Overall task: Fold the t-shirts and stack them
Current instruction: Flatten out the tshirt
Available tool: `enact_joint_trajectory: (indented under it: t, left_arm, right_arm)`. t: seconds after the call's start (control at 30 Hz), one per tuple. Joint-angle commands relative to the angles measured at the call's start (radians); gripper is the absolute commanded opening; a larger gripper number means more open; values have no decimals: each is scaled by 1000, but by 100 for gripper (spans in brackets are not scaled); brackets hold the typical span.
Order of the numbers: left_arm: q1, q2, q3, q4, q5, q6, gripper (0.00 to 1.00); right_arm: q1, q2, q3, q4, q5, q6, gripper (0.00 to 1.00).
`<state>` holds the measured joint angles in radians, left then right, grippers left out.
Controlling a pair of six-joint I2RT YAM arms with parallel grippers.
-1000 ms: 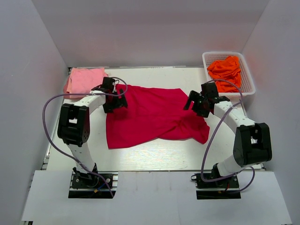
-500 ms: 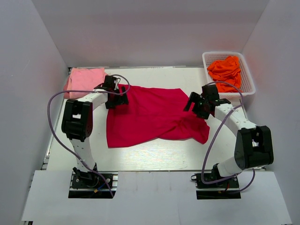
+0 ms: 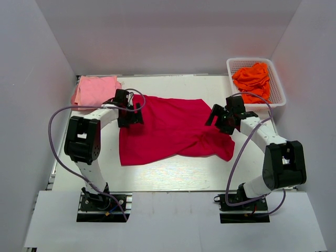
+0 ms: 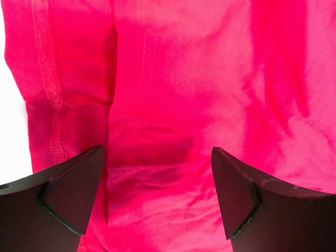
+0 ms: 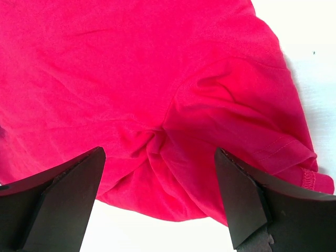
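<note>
Top external view gives me the crimson-red t-shirt (image 3: 173,128) spread rumpled across the middle of the surface (image 3: 173,176), with its right side bunched into folds. My left gripper (image 3: 132,115) sits over the shirt's upper-left edge, jaws wide with nothing pinched between them. The left wrist view shows red cloth and a seam below. My right gripper (image 3: 217,117) sits over the bunched right side, equally wide. The pink t-shirt (image 3: 95,89) lies at the far-left corner, and the orange t-shirts (image 3: 252,76) fill the white basket (image 3: 280,89) at far right.
</note>
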<state>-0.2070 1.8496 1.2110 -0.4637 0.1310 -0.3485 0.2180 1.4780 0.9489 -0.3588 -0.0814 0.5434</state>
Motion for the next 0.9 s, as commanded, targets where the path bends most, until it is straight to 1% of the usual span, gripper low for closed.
enact_joint_trajectory:
  t: [0.0, 0.03, 0.1, 0.27, 0.3, 0.33, 0.4, 0.47, 0.57, 0.67, 0.7, 0.8, 0.87]
  left_arm:
    - [-5, -46, -14, -21, 12, 16, 92]
    - [-5, -46, -14, -21, 12, 16, 91]
    - [-5, -46, -37, -9, 41, 16, 91]
    - [-5, -46, -47, 28, 74, 25, 78]
    - [-5, -46, -47, 28, 85, 25, 78]
    - [-5, -55, -47, 45, 85, 25, 75]
    - [-5, -55, -36, 56, 140, 25, 67]
    - [-5, -55, -24, 56, 163, 37, 60]
    - [-5, -55, -24, 24, 176, 37, 60]
    - [-5, -78, -24, -25, 138, 37, 60]
    - [-5, -98, -24, -35, 125, 37, 61]
    - [-5, -139, -67, -14, 136, 48, 61]
    - [-5, -161, -88, 10, 115, 37, 65]
  right_arm:
    - [-2, -21, -9, 23, -17, 6, 90]
    - [-2, -24, -7, 23, -18, 4, 90]
    - [-3, -28, -13, 20, -18, 1, 90]
    - [-2, -45, -27, 20, -14, -8, 90]
    - [-3, -50, -29, 18, -12, -10, 90]
    - [0, -53, -32, 20, -12, -11, 90]
    - [-2, -58, -36, 17, -9, -13, 90]
    - [-5, -62, -44, 17, -9, -11, 90]
    - [-2, -73, -55, 20, -9, -14, 90]
    - [-2, -78, -61, 26, -12, -10, 90]
    - [-2, -78, -64, 23, -14, -10, 90]
    - [-2, -73, -70, 32, -17, -10, 90]
    - [-2, -68, -67, 31, -21, -8, 90]
